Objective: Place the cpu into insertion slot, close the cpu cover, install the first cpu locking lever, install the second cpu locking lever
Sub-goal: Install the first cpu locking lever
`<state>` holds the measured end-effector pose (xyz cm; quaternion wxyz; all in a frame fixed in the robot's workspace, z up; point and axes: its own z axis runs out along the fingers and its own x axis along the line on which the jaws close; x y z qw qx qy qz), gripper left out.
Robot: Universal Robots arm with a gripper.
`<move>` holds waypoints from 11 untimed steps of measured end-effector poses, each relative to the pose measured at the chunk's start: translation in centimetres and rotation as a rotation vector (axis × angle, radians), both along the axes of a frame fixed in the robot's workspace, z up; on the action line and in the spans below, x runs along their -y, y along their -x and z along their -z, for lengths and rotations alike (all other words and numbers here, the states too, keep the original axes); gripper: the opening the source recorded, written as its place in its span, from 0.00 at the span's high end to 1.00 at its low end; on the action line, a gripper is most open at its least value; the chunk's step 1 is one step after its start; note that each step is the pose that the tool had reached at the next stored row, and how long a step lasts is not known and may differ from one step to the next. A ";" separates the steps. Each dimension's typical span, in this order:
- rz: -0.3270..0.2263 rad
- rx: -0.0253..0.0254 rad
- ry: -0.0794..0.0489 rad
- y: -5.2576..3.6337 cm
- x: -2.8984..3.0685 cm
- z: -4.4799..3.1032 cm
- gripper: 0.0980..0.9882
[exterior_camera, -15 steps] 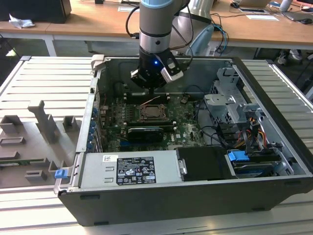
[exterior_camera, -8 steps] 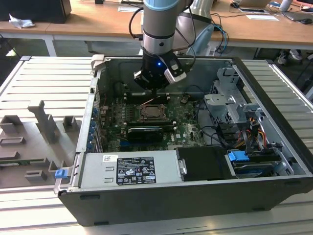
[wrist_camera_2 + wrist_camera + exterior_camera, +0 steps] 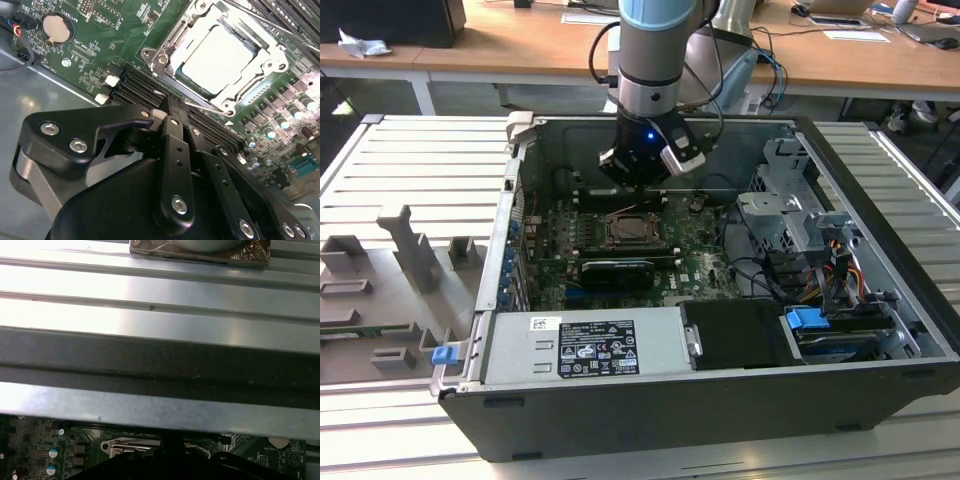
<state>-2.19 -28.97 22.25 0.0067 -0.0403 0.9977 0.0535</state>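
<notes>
The cpu (image 3: 220, 57) lies flat in the insertion slot (image 3: 633, 232) on the green motherboard (image 3: 105, 40), its pale face showing. The cpu cover (image 3: 172, 42), a dull metal frame, lies down around it. One thin locking lever rod (image 3: 280, 30) runs past the socket's far corner, and another (image 3: 202, 104), still raised, slants away from the socket edge nearest my fingers. My gripper (image 3: 172, 106) is shut with its tips together at that near edge; whether they touch the rod is unclear. In the exterior view the gripper (image 3: 635, 188) hangs just behind the socket inside the open case.
Black memory slots (image 3: 132, 82) lie right under the fingers, and a coin battery (image 3: 55, 27) sits nearby. The case wall (image 3: 160, 355) rises close behind. A silver power supply (image 3: 585, 345) and a drive cage (image 3: 790, 205) hem in the board. A grey fixture (image 3: 380, 280) lies outside.
</notes>
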 end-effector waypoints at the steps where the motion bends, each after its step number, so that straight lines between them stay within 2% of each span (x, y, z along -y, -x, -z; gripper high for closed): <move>1: 0.000 0.0000 0.000 -0.01 0.00 0.11 0.99; 11: 0.000 -0.0001 0.000 -0.40 -0.01 1.37 0.99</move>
